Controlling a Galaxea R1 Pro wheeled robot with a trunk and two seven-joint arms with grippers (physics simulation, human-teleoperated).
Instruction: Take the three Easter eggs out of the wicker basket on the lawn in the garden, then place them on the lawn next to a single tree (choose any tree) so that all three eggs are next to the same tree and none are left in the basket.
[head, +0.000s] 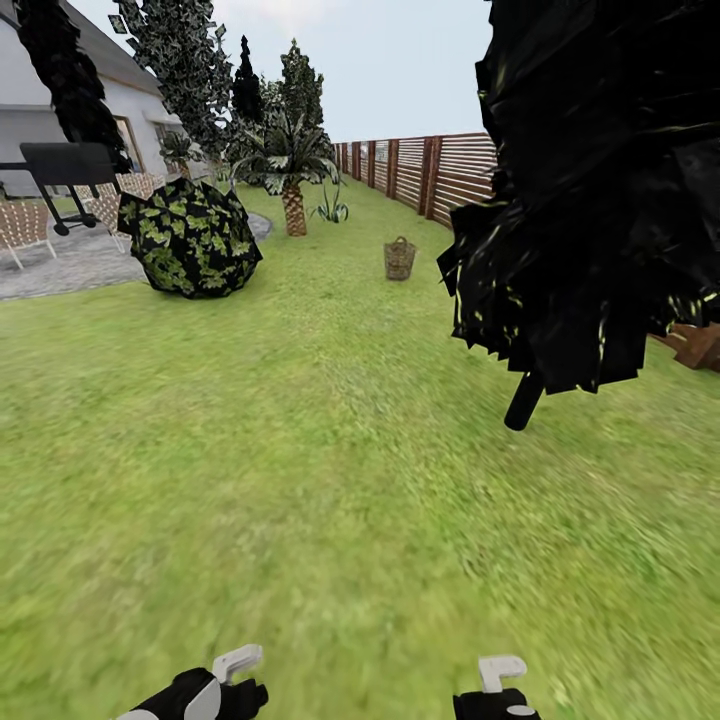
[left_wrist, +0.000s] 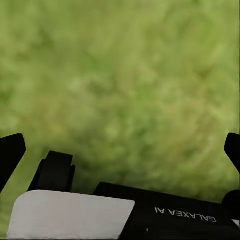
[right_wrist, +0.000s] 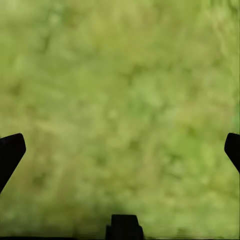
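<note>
**Across the lawn, basket far ahead by the fence**

Underneath and ahead of me, the lawn (head: 330, 450) takes up most of what my head camera gives, bright green and running up to the brown slatted fence (head: 440, 175) at the right. Close on my right hangs a dark tree (head: 600, 190), its black leaf mass big in the picture and its thin black trunk slanting down to the grass. At far left I see the white house (head: 60, 110), with a grey patio (head: 70, 265) before it. A rounded leafy bush (head: 190, 238) sits at the patio's edge, and a scaly-trunked palm (head: 293, 165) stands beyond it.

Well ahead on the grass, between the palm and the fence, stands the wicker basket (head: 400, 258), upright and small from here; I cannot make out any eggs in it.

Low in my head view sit the left gripper (head: 238, 668) and the right gripper (head: 500, 675). On both wrist cameras the dark fingertips stand wide apart at the picture's edges, grasping nothing, only blurred grass between them.
</note>
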